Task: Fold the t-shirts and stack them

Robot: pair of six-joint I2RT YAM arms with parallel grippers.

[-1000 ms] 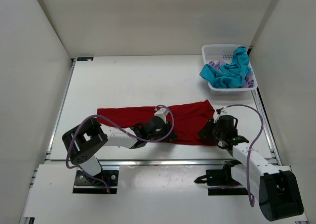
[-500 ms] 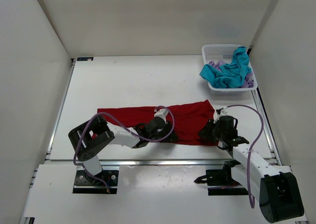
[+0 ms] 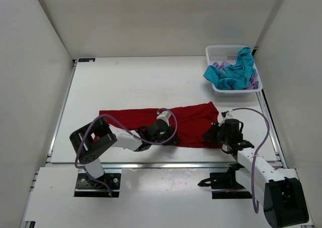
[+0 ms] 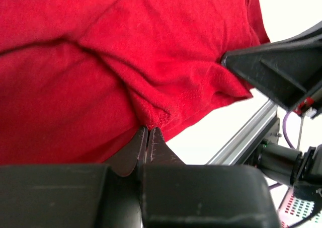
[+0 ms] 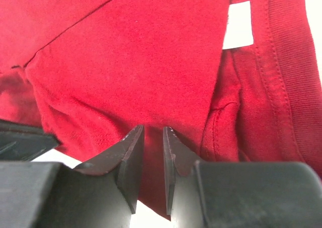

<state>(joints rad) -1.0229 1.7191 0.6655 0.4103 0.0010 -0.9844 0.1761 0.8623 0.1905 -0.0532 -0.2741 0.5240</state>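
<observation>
The deep red t-shirt (image 3: 131,118) lies spread across the near middle of the table. My left gripper (image 3: 174,140) is at its near edge and shut on a bunched bit of hem, as the left wrist view (image 4: 148,129) shows. My right gripper (image 3: 208,136) is at the shirt's near right corner. In the right wrist view (image 5: 153,130) its jaws stand a narrow gap apart with red cloth (image 5: 126,62) showing between them, not yet pinched. The teal-blue t-shirt (image 3: 232,75) and the pale lavender t-shirt (image 3: 218,66) lie crumpled in the basket.
The white mesh basket (image 3: 221,49) stands at the far right corner. An aluminium rail (image 3: 166,163) runs along the table's near edge. The right arm's black gripper body (image 4: 274,72) shows close to my left gripper. White walls enclose the table.
The left arm's elbow has swung slightly right and the right arm has shifted a little. Both grippers stay at the red shirt's near edge. The shirt has barely moved.
</observation>
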